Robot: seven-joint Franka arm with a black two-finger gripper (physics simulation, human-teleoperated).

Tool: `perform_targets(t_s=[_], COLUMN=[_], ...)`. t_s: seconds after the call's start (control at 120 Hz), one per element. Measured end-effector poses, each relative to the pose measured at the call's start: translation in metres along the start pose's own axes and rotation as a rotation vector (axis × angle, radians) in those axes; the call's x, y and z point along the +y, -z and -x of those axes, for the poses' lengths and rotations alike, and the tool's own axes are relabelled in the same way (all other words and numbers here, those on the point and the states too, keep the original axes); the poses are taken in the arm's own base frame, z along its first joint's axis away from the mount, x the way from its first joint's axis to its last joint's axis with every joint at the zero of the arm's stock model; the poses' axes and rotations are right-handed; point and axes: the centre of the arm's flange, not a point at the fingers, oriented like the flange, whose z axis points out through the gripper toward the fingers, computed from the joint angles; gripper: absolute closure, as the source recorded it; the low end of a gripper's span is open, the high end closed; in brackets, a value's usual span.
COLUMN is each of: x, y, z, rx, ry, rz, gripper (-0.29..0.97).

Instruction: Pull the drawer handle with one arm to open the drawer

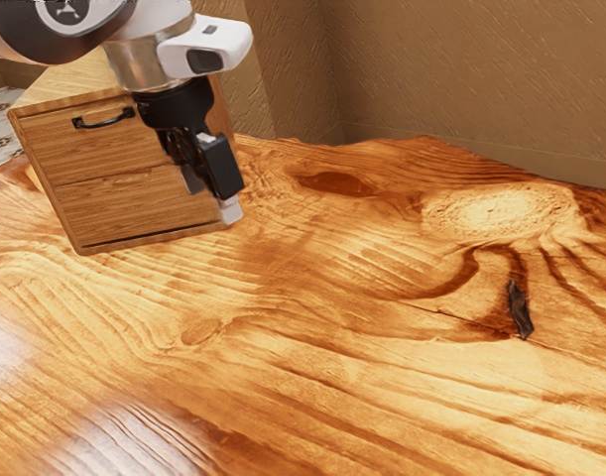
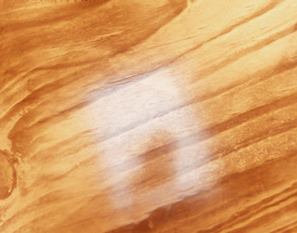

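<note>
A small wooden cabinet [image 1: 124, 183] with two drawer fronts stands on the table at the exterior view's left. The upper drawer [image 1: 94, 144] carries a black bar handle [image 1: 104, 120] and looks shut. My gripper [image 1: 211, 198] hangs in front of the cabinet's right edge, below and to the right of that handle, pointing down at the table. Its fingers stand apart with nothing between them; one black finger ends in a white tip [image 1: 229, 210]. In the wrist view a pale blurred two-pronged shape [image 2: 138, 126] lies over the table's wood grain under my hand.
The wooden table [image 1: 382, 327] stretches wide to the exterior view's right and front. A small dark mark [image 1: 520, 309] sits at its right. Textured walls [image 1: 461, 69] close the back, close behind the cabinet.
</note>
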Motion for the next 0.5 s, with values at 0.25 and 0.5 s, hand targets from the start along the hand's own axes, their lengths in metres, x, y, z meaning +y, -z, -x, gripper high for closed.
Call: perform_targets(t_s=[0.25,0.5], x=[0.032,-0.06], y=[0.018,0.026], z=[0.005,0.043], rx=[0.031,0.026], ry=[-0.054,0.143], rz=[-0.036,-0.072], gripper=[0.0,0.0])
